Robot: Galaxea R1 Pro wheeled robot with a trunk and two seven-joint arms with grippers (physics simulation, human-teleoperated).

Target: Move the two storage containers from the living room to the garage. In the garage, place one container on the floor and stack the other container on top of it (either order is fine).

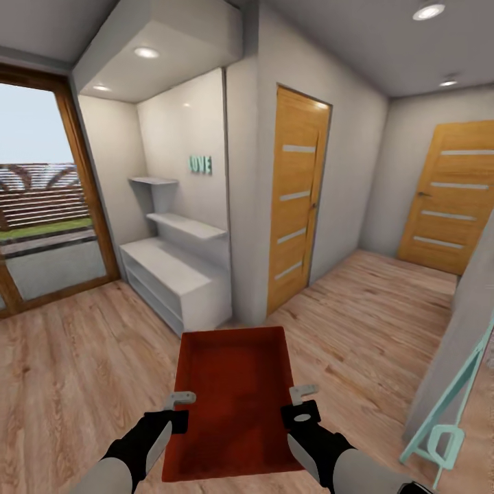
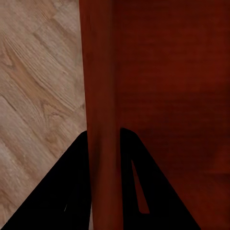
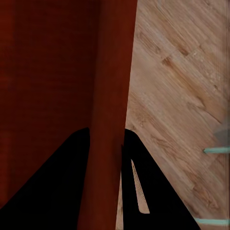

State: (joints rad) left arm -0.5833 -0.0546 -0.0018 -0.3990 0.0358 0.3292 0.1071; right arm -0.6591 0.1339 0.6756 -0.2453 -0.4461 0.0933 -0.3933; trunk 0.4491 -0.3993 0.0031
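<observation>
Nearest the robot, low in the head view: left hand (image 1: 180, 409) and right hand (image 1: 302, 403) are gripping one storage container (image 1: 235, 401) by its two long walls.
Left hand: its fingers are clamping the container's left wall; in the left wrist view the left hand (image 2: 104, 179) is showing one dark finger (image 2: 67, 191) on the outside and one on the inside of the thin red wall (image 2: 101, 96).
Right hand: it is pinching the right wall the same way; in the right wrist view the right hand (image 3: 105, 179) is straddling the red wall (image 3: 112, 72), one finger (image 3: 153, 191) outside over the planks.
Storage container: an orange-red lidless bin, it is hanging level between both arms, above the light wood plank floor (image 1: 75, 357), long axis pointing away from the robot.
Just beyond the bin: a white low shelf unit (image 1: 175, 278) is standing in a wall niche, with teal letters (image 1: 200, 164) on the wall above it.
Left side: a wood-framed glass door (image 1: 48, 199) is showing a fence and grass outside.
Right edge: a pale teal frame (image 1: 449, 405) is leaning against a wall.
Farther on: a wooden door (image 1: 296, 195) is sitting just right of the niche.
Farthest: a second wooden door (image 1: 451, 195) is closing off the hall's far end.
</observation>
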